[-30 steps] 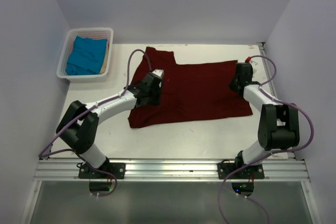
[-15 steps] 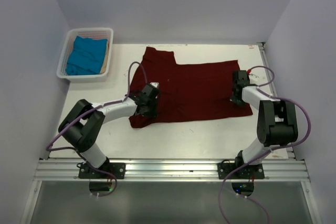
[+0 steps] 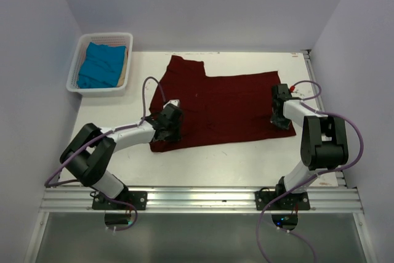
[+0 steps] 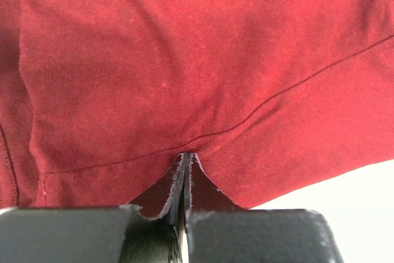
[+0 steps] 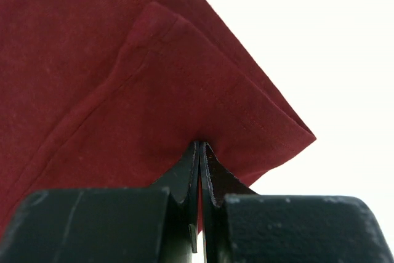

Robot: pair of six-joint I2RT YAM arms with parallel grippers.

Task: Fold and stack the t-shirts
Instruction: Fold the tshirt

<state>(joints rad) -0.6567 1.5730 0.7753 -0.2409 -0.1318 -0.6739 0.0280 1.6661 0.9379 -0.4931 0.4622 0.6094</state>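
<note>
Red shirt (image 3: 228, 109) partly folded, no stack begun

Across the table (image 3: 246, 158) it lay partly folded, only its far left sleeve sticking out. The basket (image 3: 77, 60) at the far left held the teal shirt (image 3: 98, 66), crumpled. The left gripper (image 3: 167, 129) was pressed together on the red shirt's near left hem, and the right gripper (image 3: 280, 115) likewise pinched its right corner. Fully folding both shirts and stacking them were left to do

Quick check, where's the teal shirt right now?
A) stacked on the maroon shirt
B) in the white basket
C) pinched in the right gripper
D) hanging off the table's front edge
B: the teal shirt lies inside the white basket, well apart from the maroon shirt.
</note>
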